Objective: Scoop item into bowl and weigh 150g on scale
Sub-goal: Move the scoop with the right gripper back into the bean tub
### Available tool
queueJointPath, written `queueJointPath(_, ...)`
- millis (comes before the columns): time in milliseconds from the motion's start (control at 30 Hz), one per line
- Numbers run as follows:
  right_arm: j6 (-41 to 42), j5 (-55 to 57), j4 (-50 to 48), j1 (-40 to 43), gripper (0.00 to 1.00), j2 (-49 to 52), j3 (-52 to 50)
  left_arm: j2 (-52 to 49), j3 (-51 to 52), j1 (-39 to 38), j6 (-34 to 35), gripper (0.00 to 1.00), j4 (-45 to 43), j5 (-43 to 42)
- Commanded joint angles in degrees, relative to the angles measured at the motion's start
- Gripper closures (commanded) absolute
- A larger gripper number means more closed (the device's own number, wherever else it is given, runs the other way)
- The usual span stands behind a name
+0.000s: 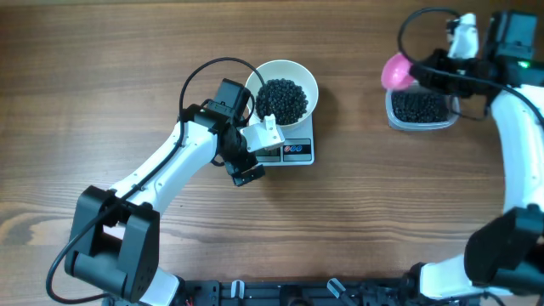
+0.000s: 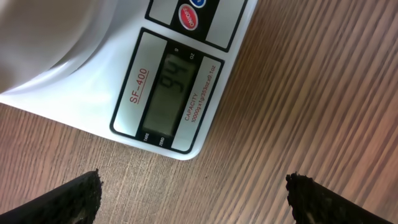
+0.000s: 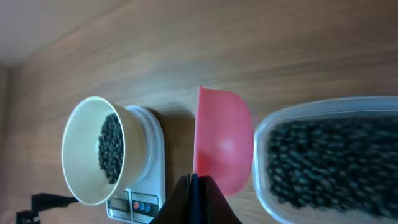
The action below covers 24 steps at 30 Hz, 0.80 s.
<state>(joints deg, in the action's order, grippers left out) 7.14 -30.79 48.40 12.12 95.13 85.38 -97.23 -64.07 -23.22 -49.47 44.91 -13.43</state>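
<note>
Beside clear plastic tub point(image 3: 262, 133), right gripper point(image 3: 194, 193) clenched on pink plastic scoop point(image 3: 221, 140), left gripper point(image 2: 193, 199) released: take small loads of black round pellets point(image 3: 323, 163), white digital scale point(image 2: 127, 87) under target.

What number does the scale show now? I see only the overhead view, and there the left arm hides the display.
Observer: In the left wrist view the display of the scale seems to read 94; the digits lie sideways.
Operator: Do the left fingers hold anything?
Observer: No. The left fingers stand wide open over the table, in front of the scale.
Operator: And the scoop?
Observer: The right wrist view shows the right fingers shut on the pink scoop, beside the tub, not in the pellets.
</note>
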Motion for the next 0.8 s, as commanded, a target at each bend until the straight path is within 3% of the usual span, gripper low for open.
queueJointPath(0, 2.1, 3.6, 3.4, 2.6, 0.96, -6.0, 1.8, -0.4, 0.2, 0.2, -1.1, 0.00, 0.0, -1.1)
queueJointPath(200, -0.6, 19.7, 14.5, 3.7, 0.96, -7.0, 1.8, -0.4, 0.2, 0.2, -1.1, 0.00, 0.0, -1.1)
queueJointPath(333, -6.9, 26.8, 13.8, 3.7, 0.96, -6.2, 1.5, -0.4, 0.2, 0.2, -1.1, 0.00, 0.0, -1.1)
queueJointPath(633, -18.5, 27.0, 3.6, 1.4, 0.96, 5.7, 1.3, -0.4, 0.2, 0.2, -1.1, 0.00, 0.0, -1.1)
queueJointPath(767, -25.3, 36.2, 2.8, -1.8, 0.96, 10.0, 1.3, -0.4, 0.2, 0.2, -1.1, 0.00, 0.0, -1.1)
